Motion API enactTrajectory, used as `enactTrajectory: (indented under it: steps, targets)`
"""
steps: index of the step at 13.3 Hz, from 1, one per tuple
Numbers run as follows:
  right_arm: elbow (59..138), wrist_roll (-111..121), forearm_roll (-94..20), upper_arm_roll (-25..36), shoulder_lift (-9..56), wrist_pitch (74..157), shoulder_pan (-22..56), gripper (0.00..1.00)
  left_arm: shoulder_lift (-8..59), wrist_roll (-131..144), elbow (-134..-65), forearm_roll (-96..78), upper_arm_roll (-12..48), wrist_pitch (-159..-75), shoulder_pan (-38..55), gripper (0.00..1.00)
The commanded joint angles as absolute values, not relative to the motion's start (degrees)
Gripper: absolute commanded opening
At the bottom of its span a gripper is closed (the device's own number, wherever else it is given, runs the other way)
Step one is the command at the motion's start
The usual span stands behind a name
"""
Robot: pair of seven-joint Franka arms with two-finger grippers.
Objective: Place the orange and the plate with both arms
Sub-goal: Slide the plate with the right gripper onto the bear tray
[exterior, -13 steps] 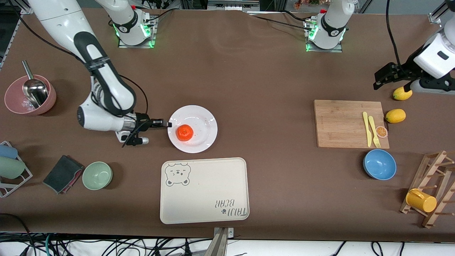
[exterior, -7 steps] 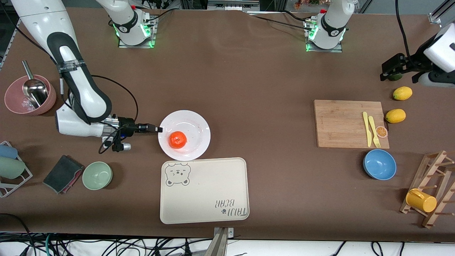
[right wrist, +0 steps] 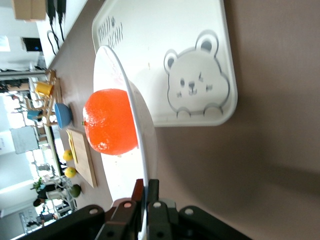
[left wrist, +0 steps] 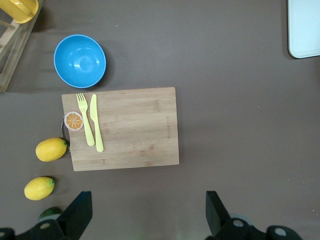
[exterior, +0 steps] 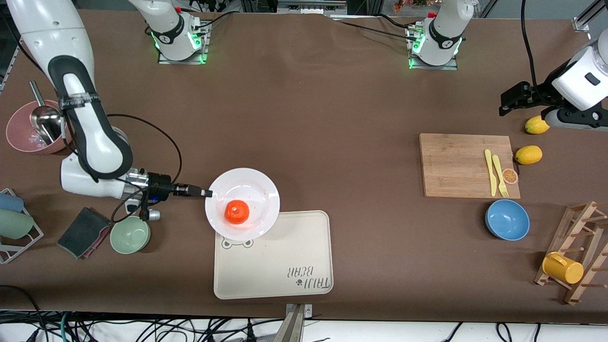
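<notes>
The right gripper [exterior: 207, 193] is pinching the rim of the plate [exterior: 259, 183], carrying it level over the bear tray [exterior: 285, 256] so the orange [exterior: 237, 212] is not rolling off (the left gripper [exterior: 515, 100], fingers wide, is waiting above the lemons [exterior: 528, 155]).

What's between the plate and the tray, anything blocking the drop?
Nothing visible. The right gripper is shut on the rim of the plate, orange riding on it, held up and already overlapping a corner of the tray. The tray's surface is bare. The left gripper waits, open, over the lemons' end of the table.
</notes>
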State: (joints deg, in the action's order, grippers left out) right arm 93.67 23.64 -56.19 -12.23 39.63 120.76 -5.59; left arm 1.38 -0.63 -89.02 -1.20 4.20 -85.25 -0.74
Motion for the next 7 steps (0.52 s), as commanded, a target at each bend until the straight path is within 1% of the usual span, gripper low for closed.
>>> enactTrajectory:
  steps: [1,4,7]
  targets:
    - [83.96,24.87,-58.18,-12.83,48.14,119.88,-5.72,0.0,2.2,-1.14,-87.01,-0.53,4.31,-83.94,-0.44,1.0]
    - [76.84,24.08,-60.9,-12.92,53.59,120.49,-4.75,0.0,2.37,-1.14,-87.01,-0.44,4.31,-83.94,-0.44,1.0]
    - [72.96,23.82,-63.61,-12.92,57.38,126.28,-2.12,0.0,2.37,-1.14,-87.01,-0.18,4.31,-83.94,0.26,1.0]
